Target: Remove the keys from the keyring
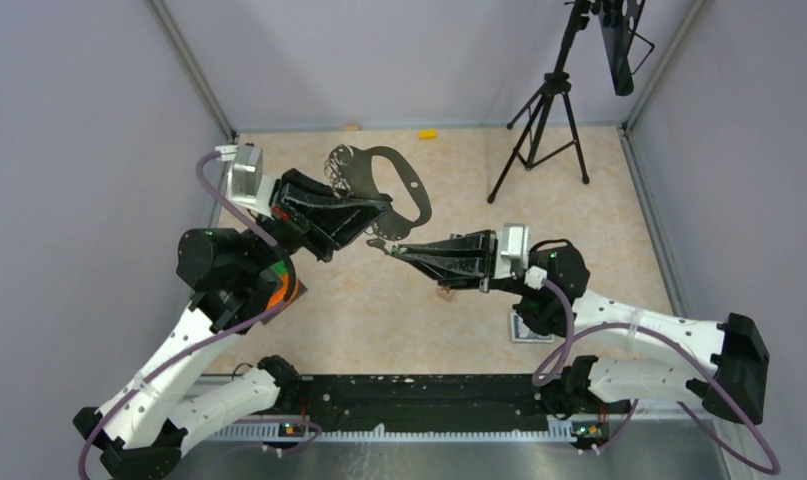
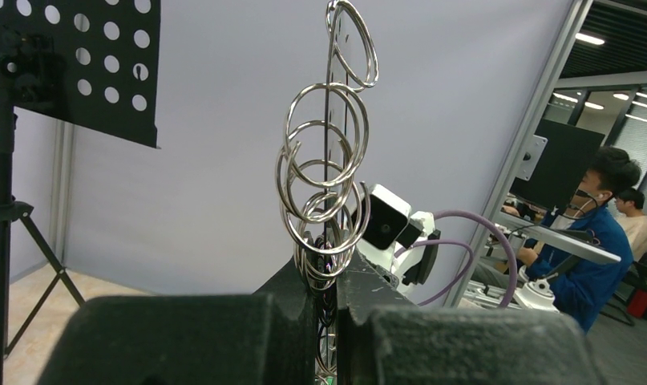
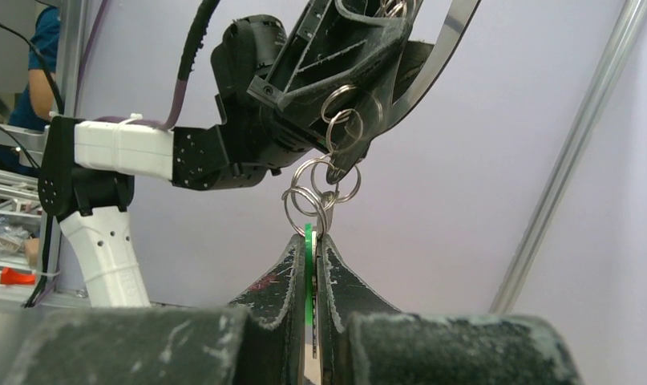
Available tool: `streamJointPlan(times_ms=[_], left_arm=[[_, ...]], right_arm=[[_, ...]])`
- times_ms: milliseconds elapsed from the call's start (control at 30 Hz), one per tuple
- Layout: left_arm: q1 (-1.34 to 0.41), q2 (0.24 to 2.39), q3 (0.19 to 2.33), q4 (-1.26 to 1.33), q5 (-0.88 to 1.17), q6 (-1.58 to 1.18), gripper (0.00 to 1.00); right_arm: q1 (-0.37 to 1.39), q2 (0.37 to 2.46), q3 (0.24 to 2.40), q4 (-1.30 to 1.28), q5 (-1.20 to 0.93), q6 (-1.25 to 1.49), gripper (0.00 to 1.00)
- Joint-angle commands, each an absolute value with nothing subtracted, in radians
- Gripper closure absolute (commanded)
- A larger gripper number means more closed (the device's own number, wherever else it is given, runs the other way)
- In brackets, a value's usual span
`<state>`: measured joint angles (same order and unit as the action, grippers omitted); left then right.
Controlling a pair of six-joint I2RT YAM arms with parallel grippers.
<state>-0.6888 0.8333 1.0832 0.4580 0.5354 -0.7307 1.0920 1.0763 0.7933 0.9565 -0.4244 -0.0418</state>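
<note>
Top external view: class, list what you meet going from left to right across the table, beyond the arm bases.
left gripper, shut on the keyring → right gripper, shut on the green key → black tripod. The keyring and key overlap the grippers, so they take no place in the order.

Plain lilac walls (image 1: 79, 150) all round, beige speckled bench (image 1: 379, 320), black tripod (image 1: 550, 95) upper right.

Tan table (image 1: 399, 330); black tripod (image 1: 542, 130) stands far right; yellow bit (image 1: 427, 133) at the far edge; brown cube (image 1: 444, 293) mid-table; blue-white card (image 1: 524, 334) nearer right.
</note>
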Motion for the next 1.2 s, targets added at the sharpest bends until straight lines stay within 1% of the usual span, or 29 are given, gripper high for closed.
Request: streamJointPlan(times_ms=[0,267,600,933,1167], left_arm=[[-0.686,0.825,1.113,0.546,0.576,-0.735,1.0],[-0.686,0.846,1.109,0.637,0.65,-0.769,1.0],[-0.686,0.846,1.108,0.658,0.671,-0.778,1.0],[-0.686,0.84,1.121,0.582,0.624,-0.751,1.0],[-0.686,0.84,1.124,0.569,0.604,-0.745,1.0]], right_arm=[[1.094,1.048,0.854,1.003,-0.47,-0.045,1.0],[1.094,1.041,0.868,1.034,-0.518,-0.032,1.0],[1.093,1.032,0.873,1.025,-0.529,-0.032,1.0],[1.094,1.006,0.931,0.754,-0.544,-0.214,1.0],[1.093,0.978,0.938,0.639,-0.561,-0.297,1.0]])
